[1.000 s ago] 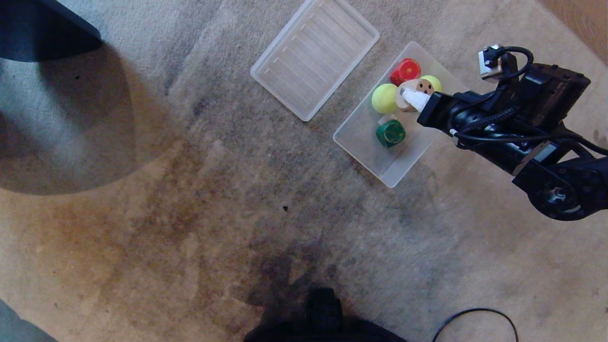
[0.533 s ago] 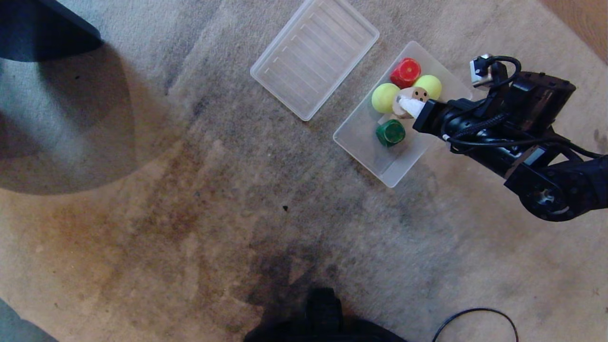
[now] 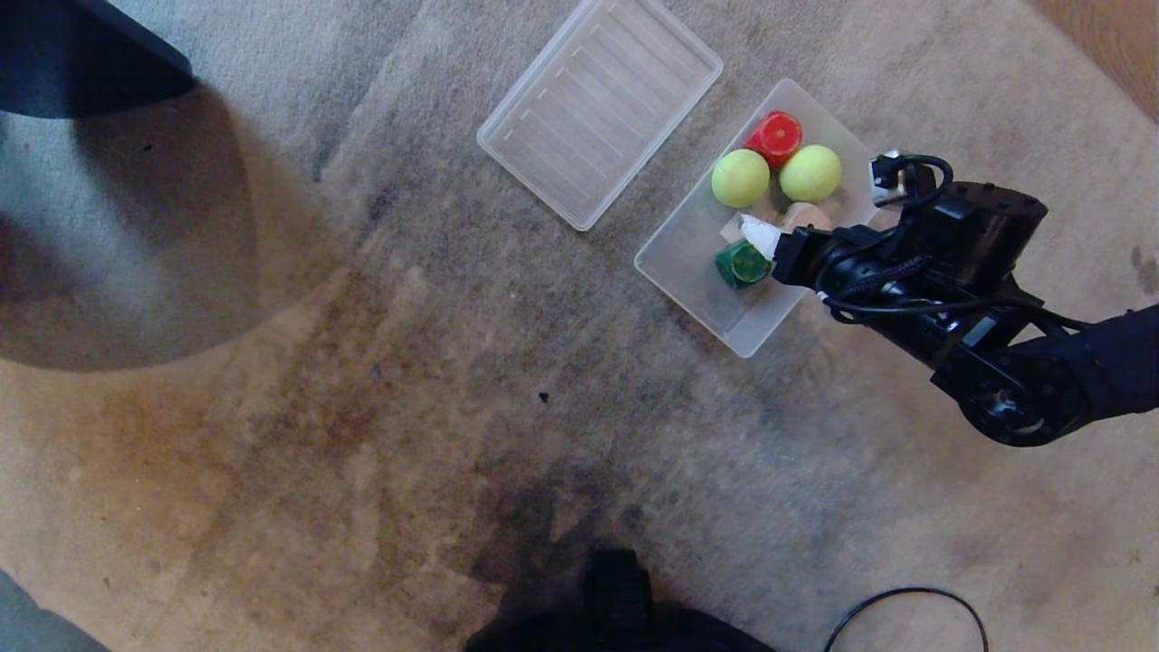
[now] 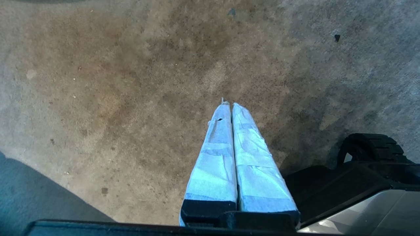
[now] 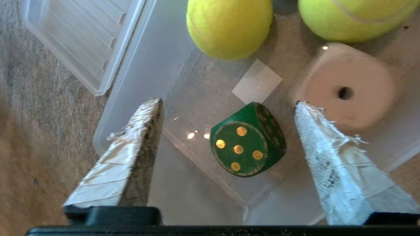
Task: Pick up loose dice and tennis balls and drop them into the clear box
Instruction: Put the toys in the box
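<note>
The right gripper (image 5: 226,105) is hanging over the clear box (image 3: 675,244) with its taped fingers (image 5: 331,157) spread wide and nothing between them. Below it in the box, the beige die (image 5: 349,87) is lying with one dark pip facing up, just beside the dark green die (image 5: 247,144), which is showing five yellow pips. Two tennis balls (image 3: 741,177) are sitting side by side farther in, with the red die (image 3: 776,136) touching them at the far corner. The ribbed lid (image 3: 599,109) is lying on the carpet (image 3: 362,362) beside the box. The left gripper (image 4: 228,106) is hanging over bare carpet, fingers pressed together.
</note>
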`<state>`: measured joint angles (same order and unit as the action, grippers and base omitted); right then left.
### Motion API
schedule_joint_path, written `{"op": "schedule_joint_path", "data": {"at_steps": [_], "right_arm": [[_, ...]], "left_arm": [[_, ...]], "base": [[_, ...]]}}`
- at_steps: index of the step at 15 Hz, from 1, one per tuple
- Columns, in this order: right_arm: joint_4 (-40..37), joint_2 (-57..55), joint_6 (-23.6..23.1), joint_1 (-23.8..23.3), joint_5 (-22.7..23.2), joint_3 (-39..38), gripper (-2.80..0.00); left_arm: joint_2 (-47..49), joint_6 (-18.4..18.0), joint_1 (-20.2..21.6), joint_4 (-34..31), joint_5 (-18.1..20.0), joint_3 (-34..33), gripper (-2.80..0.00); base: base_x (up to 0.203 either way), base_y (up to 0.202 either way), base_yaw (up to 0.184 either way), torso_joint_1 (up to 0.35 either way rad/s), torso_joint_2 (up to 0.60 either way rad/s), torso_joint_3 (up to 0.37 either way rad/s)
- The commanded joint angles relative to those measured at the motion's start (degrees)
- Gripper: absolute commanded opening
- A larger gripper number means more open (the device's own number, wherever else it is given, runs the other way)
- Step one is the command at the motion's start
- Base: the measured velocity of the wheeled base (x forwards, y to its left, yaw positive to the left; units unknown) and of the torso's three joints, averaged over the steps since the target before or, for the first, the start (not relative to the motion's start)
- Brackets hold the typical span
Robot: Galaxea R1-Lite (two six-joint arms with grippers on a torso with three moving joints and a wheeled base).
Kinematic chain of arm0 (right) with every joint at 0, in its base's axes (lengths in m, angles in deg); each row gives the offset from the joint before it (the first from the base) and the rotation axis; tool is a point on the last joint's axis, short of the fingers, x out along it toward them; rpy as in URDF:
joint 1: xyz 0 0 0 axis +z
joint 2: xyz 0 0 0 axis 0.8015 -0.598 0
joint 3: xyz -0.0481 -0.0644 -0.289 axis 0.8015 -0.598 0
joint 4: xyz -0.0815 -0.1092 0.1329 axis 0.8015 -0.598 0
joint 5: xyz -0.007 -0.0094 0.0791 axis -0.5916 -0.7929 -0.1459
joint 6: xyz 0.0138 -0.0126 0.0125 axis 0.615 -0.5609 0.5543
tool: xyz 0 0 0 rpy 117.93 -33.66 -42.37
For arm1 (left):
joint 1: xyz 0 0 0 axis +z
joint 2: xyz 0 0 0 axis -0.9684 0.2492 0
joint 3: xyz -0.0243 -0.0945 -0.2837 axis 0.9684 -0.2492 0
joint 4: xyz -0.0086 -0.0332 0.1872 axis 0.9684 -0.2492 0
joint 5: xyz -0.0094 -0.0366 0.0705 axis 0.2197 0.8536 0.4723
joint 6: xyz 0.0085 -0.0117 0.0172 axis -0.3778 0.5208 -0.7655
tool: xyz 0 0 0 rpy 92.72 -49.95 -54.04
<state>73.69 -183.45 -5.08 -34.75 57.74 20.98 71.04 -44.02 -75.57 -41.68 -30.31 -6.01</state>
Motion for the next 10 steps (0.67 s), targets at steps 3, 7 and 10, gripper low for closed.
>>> {"op": "schedule_joint_path", "data": {"at_steps": [3,7,10], "right_arm": [[0.08,0.48,-0.86,-0.17,0.0,-1.64,0.0],[-0.22,4.32,-3.0,-0.59,-0.06,-7.46,0.0],[-0.22,4.32,-3.0,-0.59,-0.06,-7.46,-2.8]], "left_arm": [[-0.02,0.04,0.0,0.0,-0.02,-0.09,-2.8],[-0.02,0.04,0.0,0.0,-0.02,-0.09,-2.8],[-0.02,0.04,0.0,0.0,-0.02,-0.09,-2.8]], "base": [[0.0,0.0,0.0,0.0,0.0,0.0],[0.0,0.0,0.0,0.0,0.0,0.0],[0.0,0.0,0.0,0.0,0.0,0.0]]}}
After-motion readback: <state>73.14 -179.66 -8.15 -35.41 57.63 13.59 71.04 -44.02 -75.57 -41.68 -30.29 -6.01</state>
